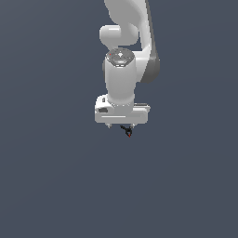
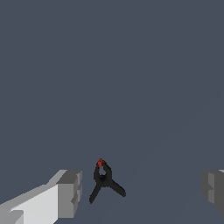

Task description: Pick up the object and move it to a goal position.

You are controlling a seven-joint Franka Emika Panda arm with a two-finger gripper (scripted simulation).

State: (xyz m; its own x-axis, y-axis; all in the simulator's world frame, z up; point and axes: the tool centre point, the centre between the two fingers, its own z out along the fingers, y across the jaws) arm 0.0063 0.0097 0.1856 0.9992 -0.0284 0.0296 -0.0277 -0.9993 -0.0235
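The object (image 1: 127, 131) is a tiny black clamp-like item with a red spot, lying just below my white gripper (image 1: 121, 126) in the exterior view. In the wrist view the object (image 2: 104, 180) lies on the grey surface between my two fingers, nearer one finger (image 2: 69, 194) than the other (image 2: 213, 188). The gripper (image 2: 141, 192) is open wide and holds nothing. The fingers do not touch the object. In the exterior view only the small finger nubs show under the hand.
The white arm (image 1: 122, 60) rises above the gripper. A plain dark grey surface (image 1: 56, 176) fills the rest of both views.
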